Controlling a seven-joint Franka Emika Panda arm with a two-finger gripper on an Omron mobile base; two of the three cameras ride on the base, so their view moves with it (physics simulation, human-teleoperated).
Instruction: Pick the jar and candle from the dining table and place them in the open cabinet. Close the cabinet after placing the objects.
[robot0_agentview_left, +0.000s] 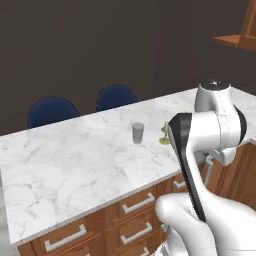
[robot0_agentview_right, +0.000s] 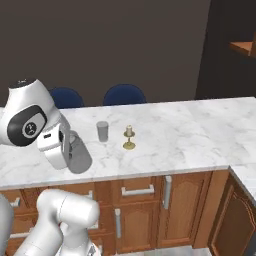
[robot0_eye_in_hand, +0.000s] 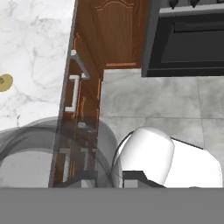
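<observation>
The jar (robot0_agentview_right: 80, 155), grey and translucent, hangs beside my hand over the front edge of the dining table (robot0_agentview_right: 190, 135). In the hand view the jar (robot0_eye_in_hand: 39, 148) looms at the lower left, and its wall runs between the fingertips of my gripper (robot0_eye_in_hand: 109, 177), which is shut on it. The candle (robot0_agentview_right: 129, 137), cream on a gold holder, stands on the marble to the right of the hand. In the left base view the candle (robot0_agentview_left: 164, 136) is partly hidden behind my arm. The cabinet (robot0_agentview_left: 235, 40) shows as brown wood at the upper right.
A smaller grey cylinder stands on the marble left of the candle. Two blue chairs (robot0_agentview_left: 50, 112) (robot0_agentview_left: 116, 96) sit behind the table. Wooden drawers with silver handles (robot0_agentview_right: 137, 191) face me. A dark oven front (robot0_eye_in_hand: 188, 39) stands across the grey floor.
</observation>
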